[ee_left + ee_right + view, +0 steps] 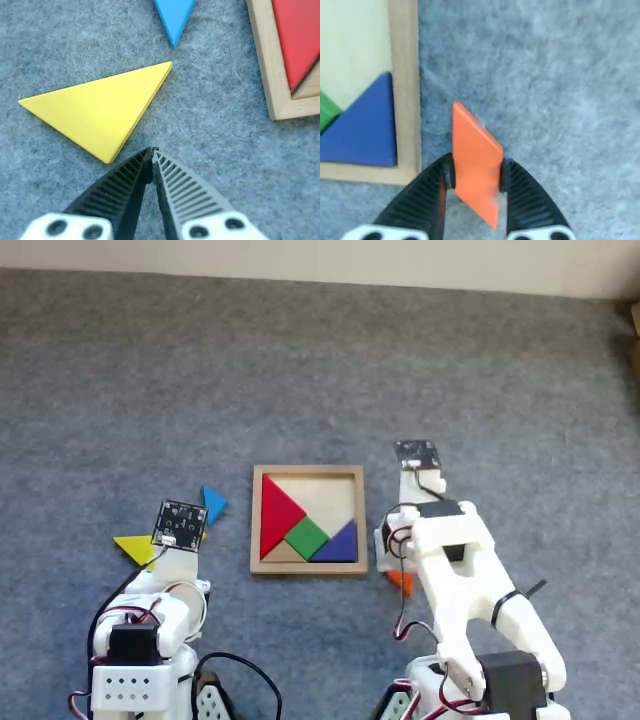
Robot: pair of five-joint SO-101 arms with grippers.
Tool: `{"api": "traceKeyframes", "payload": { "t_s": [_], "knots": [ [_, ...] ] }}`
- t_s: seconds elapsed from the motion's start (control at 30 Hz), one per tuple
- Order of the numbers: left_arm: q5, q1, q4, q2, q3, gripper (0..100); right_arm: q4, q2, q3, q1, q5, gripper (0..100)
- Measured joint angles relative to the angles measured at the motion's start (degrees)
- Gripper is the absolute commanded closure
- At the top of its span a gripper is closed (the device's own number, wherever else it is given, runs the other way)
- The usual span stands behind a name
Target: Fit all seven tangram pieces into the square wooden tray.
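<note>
The square wooden tray (258, 522) lies mid-table and holds a red triangle (276, 514), a green square (307, 537) and a dark blue triangle (338, 543). A yellow triangle (100, 112) and a light blue triangle (174, 15) lie on the carpet left of the tray (265, 65). My left gripper (151, 151) is shut and holds nothing, its tips just short of the yellow triangle's near edge. My right gripper (476, 172) is shut on an orange piece (476, 160), just outside the tray's rim (405, 90) near the dark blue triangle (362, 125).
Grey carpet covers the whole table. The yellow triangle (135, 548) and light blue triangle (213, 503) flank the left arm's wrist. The orange piece (401, 583) sits off the tray's near right corner. The tray's upper right part shows bare wood.
</note>
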State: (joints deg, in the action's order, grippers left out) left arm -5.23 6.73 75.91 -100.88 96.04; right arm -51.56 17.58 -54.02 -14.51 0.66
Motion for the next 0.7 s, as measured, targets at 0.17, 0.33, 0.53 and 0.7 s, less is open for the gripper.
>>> {"api": "traceKeyframes", "payload": {
  "t_s": [0.17, 0.33, 0.53, 0.7],
  "knots": [
    [0.00, 0.00, 0.00, 0.00, 0.00, 99, 0.00, 0.00, 3.69, 1.58, 0.53, 99.1],
    [0.00, 0.00, 0.00, 0.00, 0.00, 99, 0.00, 0.00, 6.59, 1.58, 1.23, 99.1],
    [0.00, 0.00, 0.00, 0.00, 0.00, 99, 0.00, 0.00, 10.55, 1.58, 11.16, 99.1],
    [0.00, 0.00, 0.00, 0.00, 0.00, 99, 0.00, -0.09, 16.26, 0.18, 20.92, 99.1]
  ]
}}
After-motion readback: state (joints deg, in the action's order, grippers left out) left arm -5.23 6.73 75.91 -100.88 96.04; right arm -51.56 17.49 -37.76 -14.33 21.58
